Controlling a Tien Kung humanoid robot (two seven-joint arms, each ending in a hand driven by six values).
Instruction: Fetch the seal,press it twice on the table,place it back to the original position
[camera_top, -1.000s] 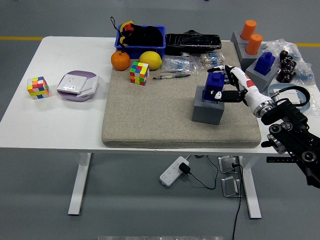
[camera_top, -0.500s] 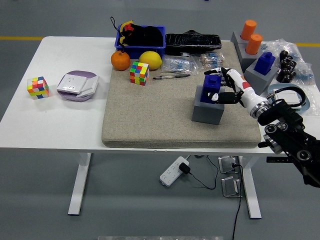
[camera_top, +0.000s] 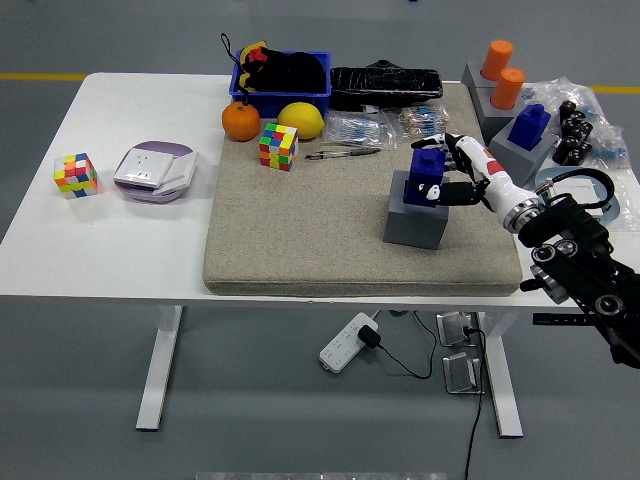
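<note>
Your right hand (camera_top: 466, 178) had its fingers pinched around the dark blue block-shaped seal (camera_top: 427, 176) sitting in its grey square holder (camera_top: 416, 222) on the beige mat; it looked rigid, light, best gripped by its flat sides.

Table (camera_top: 120, 240) white. Mat (camera_top: 330, 230) beige, woven fleck. Seal (camera_top: 427, 178) dark blue, on grey block (camera_top: 415, 222). Right hand (camera_top: 462, 172) white with black fingers (camera_top: 450, 192), red mark; arm (camera_top: 585, 270) black. Two cubes (camera_top: 279, 146) (camera_top: 76, 174) multicolour squares. Orange (camera_top: 241, 121) orange, lemon (camera_top: 301, 120) yellow. Bin (camera_top: 282, 92) blue. Box (camera_top: 155, 172) lilac-white. Two cylinders (camera_top: 503, 72) orange. Second seal (camera_top: 530, 125) blue.
</note>
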